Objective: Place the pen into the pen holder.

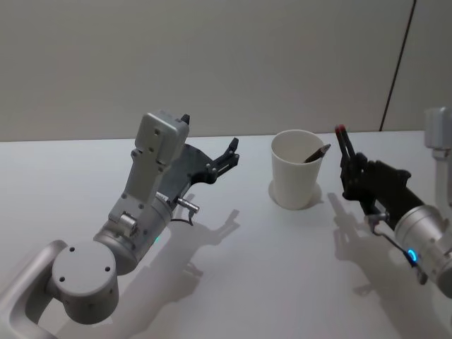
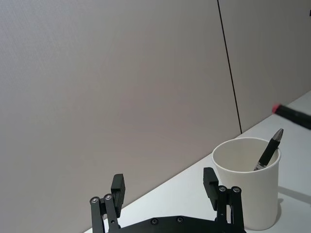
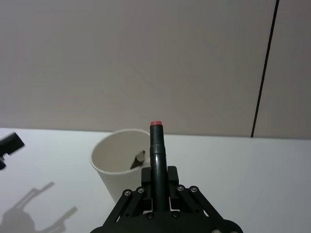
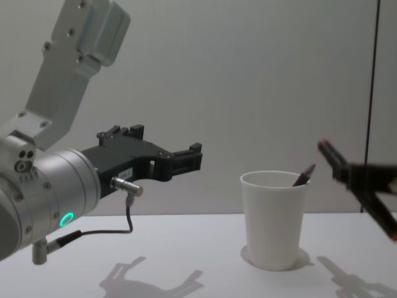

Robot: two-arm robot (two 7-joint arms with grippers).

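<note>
White table [image 1: 233, 282], plain grey wall [image 1: 212, 63] behind. The pen [image 1: 316, 152] leans inside the pen holder [image 1: 296, 176], a paper cup. The right gripper [image 1: 344, 145] beside it looks pinched together, with a red tip; the left gripper [image 1: 227, 157] hangs wide apart, grasping nothing.

A: What's the right gripper [image 3: 156, 145] holding?
B: A red-tipped marker [image 3: 156, 145], upright, clamped just before the cup [image 3: 112, 167].
A: And inside?
B: A pen [image 3: 137, 159] (leaning on the rim).
</note>
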